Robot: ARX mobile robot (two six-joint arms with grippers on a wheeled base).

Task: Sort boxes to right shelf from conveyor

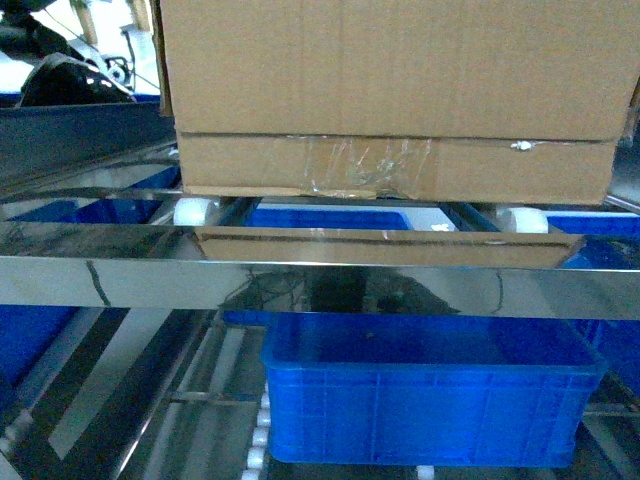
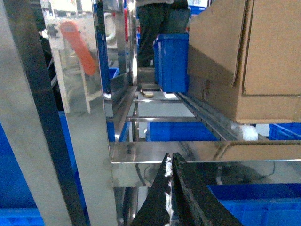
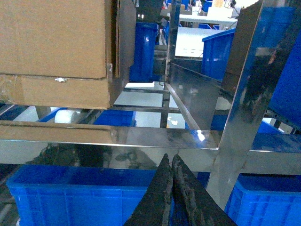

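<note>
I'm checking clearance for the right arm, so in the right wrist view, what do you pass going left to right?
Cardboard box → shut right gripper → steel shelf upright post → blue plastic crate at lower right.

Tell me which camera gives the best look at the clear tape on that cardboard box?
The head view: the clear tape faces it squarely, crinkled across the front of the cardboard box. The left wrist view shows only the box's side and corner, with no tape visible. The right wrist view catches just a shiny patch at the picture's left edge.

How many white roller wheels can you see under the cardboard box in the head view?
2: one white roller wheel under the cardboard box at its left corner, one at its right. Others may be hidden beneath it.
</note>
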